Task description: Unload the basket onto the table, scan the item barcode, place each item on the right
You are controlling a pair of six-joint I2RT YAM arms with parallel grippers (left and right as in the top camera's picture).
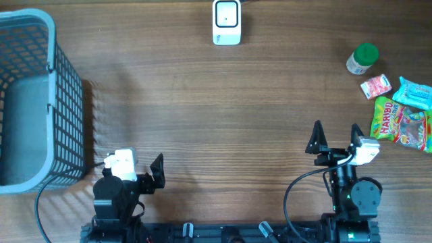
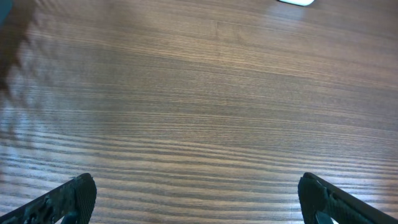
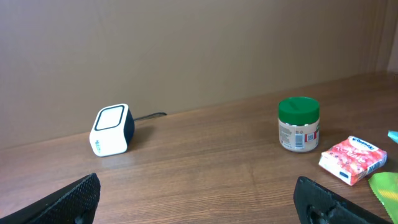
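Note:
The white barcode scanner stands at the table's far edge, centre; the right wrist view shows the scanner with its cable running back. The items lie at the right: a green-lidded jar, a small red packet, a light blue packet and a green Haribo bag. My right gripper is open and empty, near the front edge, left of the bag. My left gripper is open over bare wood at the front left.
A grey wire basket fills the left side of the wooden table, just behind the left arm. A brown wall rises behind the scanner in the right wrist view.

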